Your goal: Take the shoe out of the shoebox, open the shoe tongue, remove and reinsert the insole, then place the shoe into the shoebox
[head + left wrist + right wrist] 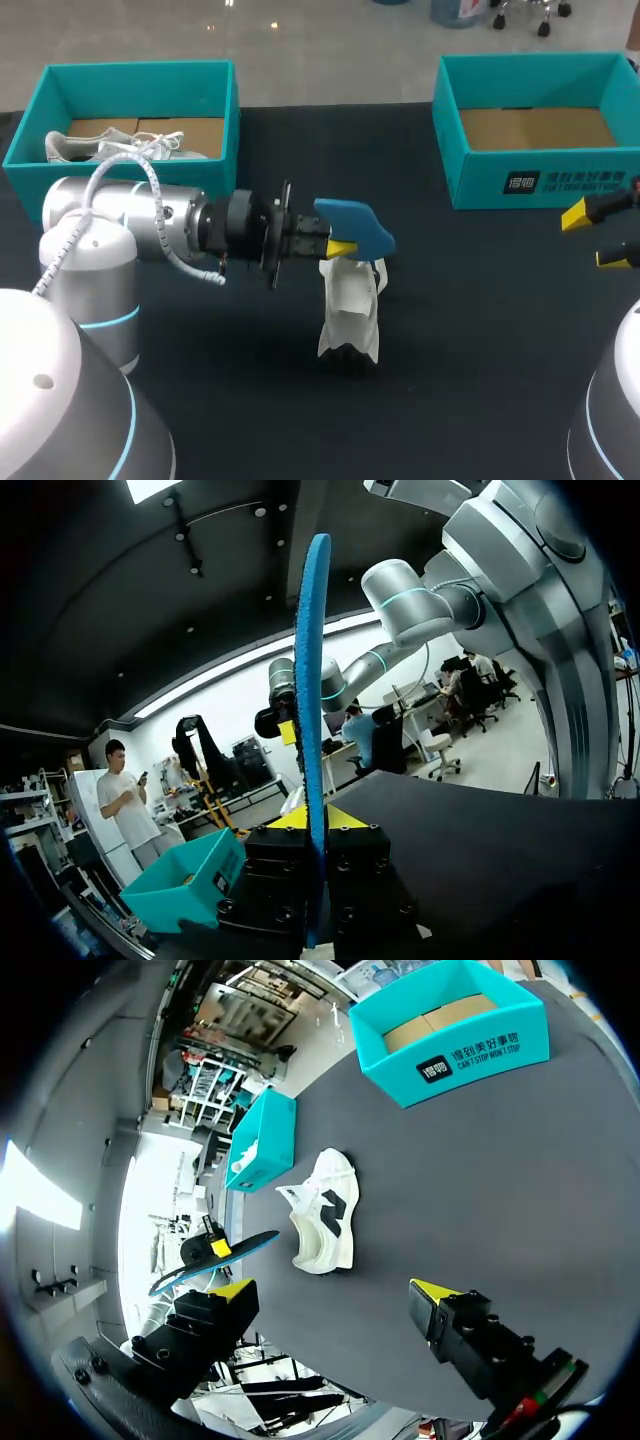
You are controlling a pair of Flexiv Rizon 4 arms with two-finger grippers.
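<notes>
Count: 2 teal shoeboxes, 2 white shoes, 1 blue insole, 2 grippers.

Left box [232, 110] is at the far left of the table [480, 340]. The boxed shoe [100, 148] lies inside it, laces on top. Right box [480, 175] is at the far right with its cardboard floor showing. The loose shoe [350, 310] stands on the table about midway, well apart from both boxes.

Left gripper [340, 246] is clamped on the insole [355, 226]. My left wrist view has the insole edge-on, pinched between both fingers and sticking straight out ahead of them. The gripper is held above the table, just beside the loose shoe on its left.

In the head view the insole hangs over the far end of the loose shoe. The right wrist view shows a gap between insole and shoe, so I read them as not touching. I can't tell which end of the shoe that is, heel or toe.

Right gripper [597, 236] has its fingers spread wide apart. It sits near the table's right edge, in front of the right box. From its own wrist view the loose shoe is ahead of it, roughly in line with the gap between the fingers and well apart. In that same view the left gripper and insole sit out past one finger.
</notes>
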